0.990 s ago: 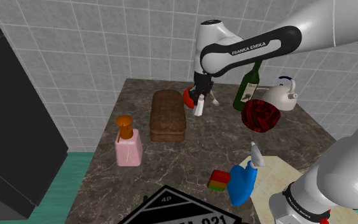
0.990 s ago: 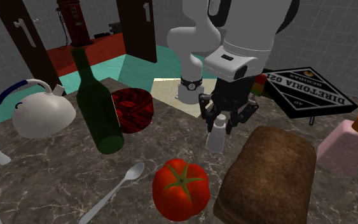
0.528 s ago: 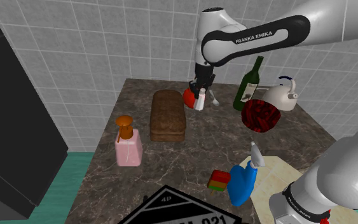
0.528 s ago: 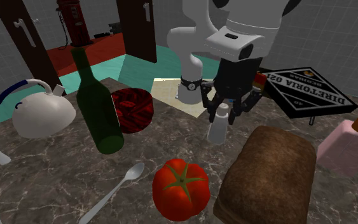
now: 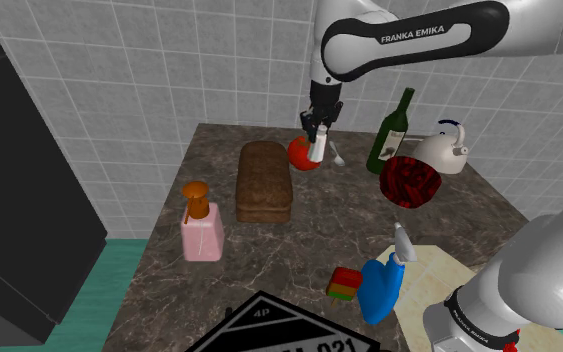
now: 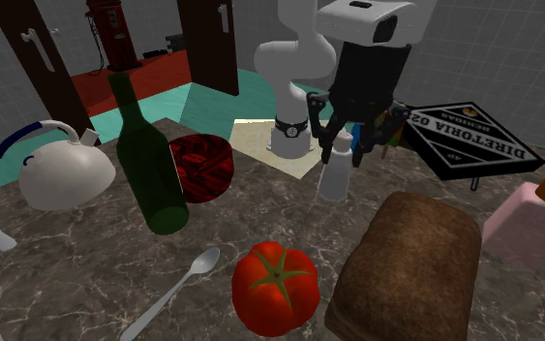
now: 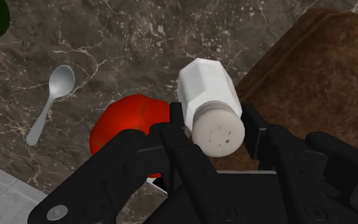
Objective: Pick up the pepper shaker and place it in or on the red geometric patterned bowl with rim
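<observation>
Pick-up stage judged complete: the pincer (image 7: 214, 141) is clamped on the cap end of the white pepper shaker (image 7: 204, 92), which hangs beneath it, apparently clear of the desk (image 6: 67, 266). Remaining: carry the shaker to the red patterned bowl (image 6: 200, 170), well apart to one side of the pincer, and release it there

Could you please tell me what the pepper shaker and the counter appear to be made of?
Pepper shaker: plain white, faceted body, matte holed cap; material unclear, perhaps plastic or ceramic. Counter: dark stone, probably marble, judging by its pale veins.
</observation>
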You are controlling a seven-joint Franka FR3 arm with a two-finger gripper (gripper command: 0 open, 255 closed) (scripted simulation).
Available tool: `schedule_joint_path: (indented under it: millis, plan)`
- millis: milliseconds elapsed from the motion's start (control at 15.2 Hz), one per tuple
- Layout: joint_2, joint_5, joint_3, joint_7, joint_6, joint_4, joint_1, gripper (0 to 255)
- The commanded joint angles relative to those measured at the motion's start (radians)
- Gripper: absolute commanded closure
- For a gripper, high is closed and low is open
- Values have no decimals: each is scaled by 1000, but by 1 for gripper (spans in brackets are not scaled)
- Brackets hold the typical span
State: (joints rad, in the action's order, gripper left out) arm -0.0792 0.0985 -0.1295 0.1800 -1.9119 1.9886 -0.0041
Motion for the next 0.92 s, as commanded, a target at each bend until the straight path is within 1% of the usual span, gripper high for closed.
schedule_joint_path:
  millis: [0, 198, 528, 858]
  plan:
    - [-1, -1, 1, -4, 23, -22, 0, 255]
    - [-5, -3, 1, -7, 59, -54, 0, 255]
    - [-129, -7, 60, -112, 46, 73, -44, 255]
    - [-235, 6, 129, -219, 45, 169, -86, 255]
